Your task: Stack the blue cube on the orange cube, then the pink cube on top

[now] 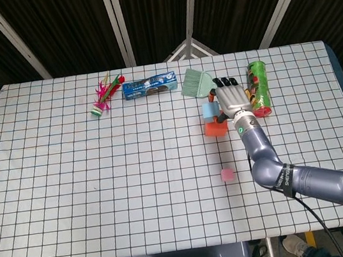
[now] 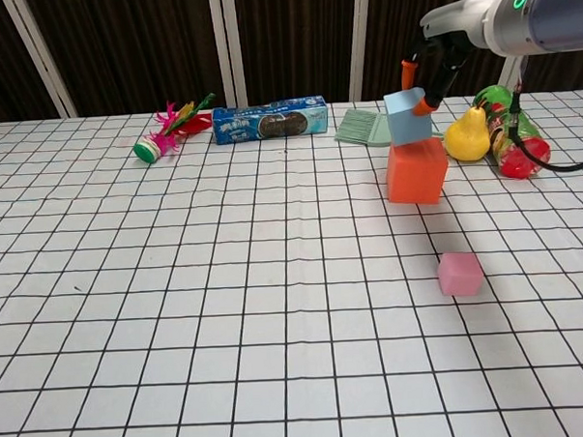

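My right hand (image 1: 232,99) (image 2: 430,69) pinches the blue cube (image 2: 409,118) (image 1: 209,110) between orange-tipped fingers. The blue cube sits right above the orange cube (image 2: 416,170) (image 1: 214,127), over its top face; I cannot tell whether they touch. The pink cube (image 2: 459,273) (image 1: 227,175) lies alone on the checked cloth, nearer to me than the orange cube. My left hand's orange fingertips show at the left edge of the head view.
A yellow pear (image 2: 467,135) and a green and red can (image 2: 516,141) lie just right of the orange cube. A green brush (image 2: 362,127), a blue biscuit pack (image 2: 270,120) and a feathered shuttlecock (image 2: 168,131) line the far side of the table (image 2: 179,310).
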Robot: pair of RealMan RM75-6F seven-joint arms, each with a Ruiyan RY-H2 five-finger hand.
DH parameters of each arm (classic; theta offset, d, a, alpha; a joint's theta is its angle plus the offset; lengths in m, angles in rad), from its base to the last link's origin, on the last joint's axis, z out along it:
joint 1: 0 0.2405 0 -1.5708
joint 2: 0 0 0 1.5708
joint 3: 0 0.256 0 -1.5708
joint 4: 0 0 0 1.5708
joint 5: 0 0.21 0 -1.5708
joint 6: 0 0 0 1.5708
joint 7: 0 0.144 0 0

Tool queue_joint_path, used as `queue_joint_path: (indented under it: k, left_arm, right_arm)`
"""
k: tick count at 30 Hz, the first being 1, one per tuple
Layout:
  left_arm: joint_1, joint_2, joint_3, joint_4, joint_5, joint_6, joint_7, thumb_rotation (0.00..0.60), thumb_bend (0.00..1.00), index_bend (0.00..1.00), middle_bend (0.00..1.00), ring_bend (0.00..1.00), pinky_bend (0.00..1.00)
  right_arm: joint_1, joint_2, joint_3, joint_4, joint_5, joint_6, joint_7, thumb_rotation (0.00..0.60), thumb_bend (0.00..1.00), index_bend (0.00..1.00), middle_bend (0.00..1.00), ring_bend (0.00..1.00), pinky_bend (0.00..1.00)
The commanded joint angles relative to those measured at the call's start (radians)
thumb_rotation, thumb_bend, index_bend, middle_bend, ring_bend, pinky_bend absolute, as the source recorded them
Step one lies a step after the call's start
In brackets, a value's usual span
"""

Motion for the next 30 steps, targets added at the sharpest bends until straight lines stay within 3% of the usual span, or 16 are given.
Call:
queue_joint_path:
  k: [1,30]
  left_arm:
    - [0.0,-0.001,0.0,-0.001,0.0,0.001,0.002,0.6,0.21,0.22,0.01,0.0,0.02]
    - [0.003,0.0,0.006,-0.008,0.012,0.01,0.005,0.6,0.21,0.22,0.01,0.0,0.02]
  right_arm:
    - [0.0,0.007,-0.007,-0.007,-0.004,0.001,0.004,0.6,0.36,0.44,0.09,0.02,0.0]
    - [0.017,0.013,-0.053,-0.01,-0.006,-0.001,0.056,0.6,0.36,0.44,0.09,0.02,0.0]
